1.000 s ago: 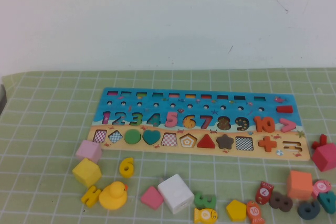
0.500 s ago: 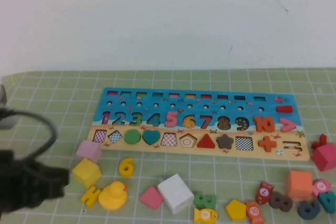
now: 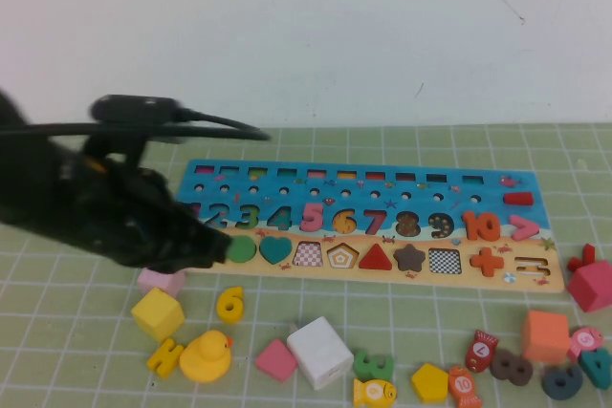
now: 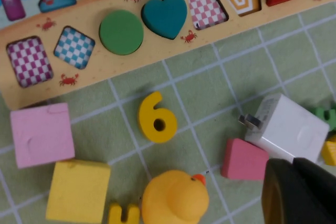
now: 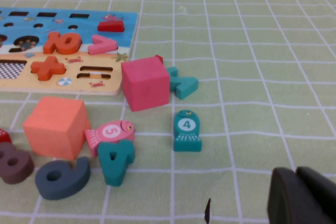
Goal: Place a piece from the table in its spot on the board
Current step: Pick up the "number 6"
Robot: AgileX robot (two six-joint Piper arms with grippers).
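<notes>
Piece: the yellow numeral 6 (image 3: 230, 304) lies flat on the bench (image 3: 86, 370), just in front of the board's tan strip, between the pink cube (image 3: 160, 280) and the white cube (image 3: 320, 352). Nothing grips it.

Board: the long puzzle board (image 3: 497, 200) sits across the middle of the bench. You can see the 5 and 10 seated in its blue row. The sixth recess looks empty, though it is small in the high view.

Left gripper: the left gripper (image 3: 196, 247) hangs over the board's left end, above and behind the 6, well clear of it. Its dark tip (image 4: 302, 192) shows only at one corner of the left wrist view, but the jaws are shut.

Right gripper: the right gripper (image 5: 302, 196) is out of the high view, raised above the bench beside the teal fish tile (image 5: 187, 130). Only a dark edge shows, but its jaws are shut too.

Progress: early. The arm is on approach; reaching the 6, gripping it, carrying it and seating it all remain.
</notes>
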